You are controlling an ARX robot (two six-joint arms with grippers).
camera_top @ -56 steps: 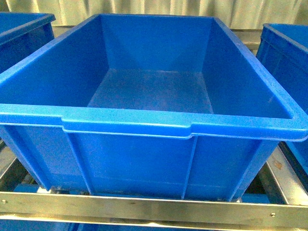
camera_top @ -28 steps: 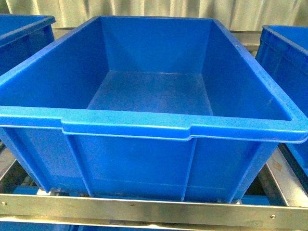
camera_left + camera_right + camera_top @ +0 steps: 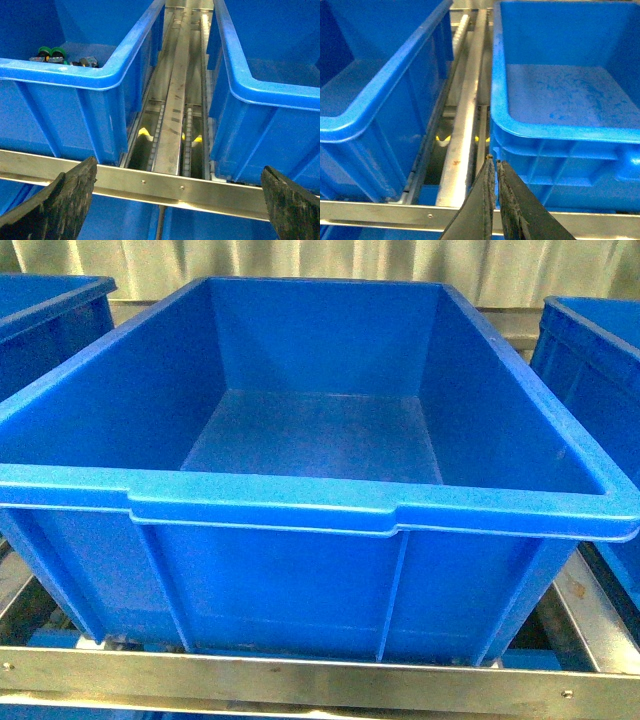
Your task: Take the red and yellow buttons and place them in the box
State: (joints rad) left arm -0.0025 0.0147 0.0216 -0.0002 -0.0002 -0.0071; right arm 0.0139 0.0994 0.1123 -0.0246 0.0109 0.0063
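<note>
big blue box (image 3: 300,505) sits centre in front view on a metal rack (image 3: 300,680), nothing visible inside. left gripper (image 3: 175,200) jaws spread wide, holding nothing, over the rail between two bins. left-hand bin (image 3: 75,75) holds green-capped buttons (image 3: 50,51) and dark parts; red and yellow buttons not visible. right gripper (image 3: 494,167) jaws pressed together, nothing between.

Green-capped buttons (image 3: 51,51), metal rails (image 3: 172,115)
</note>
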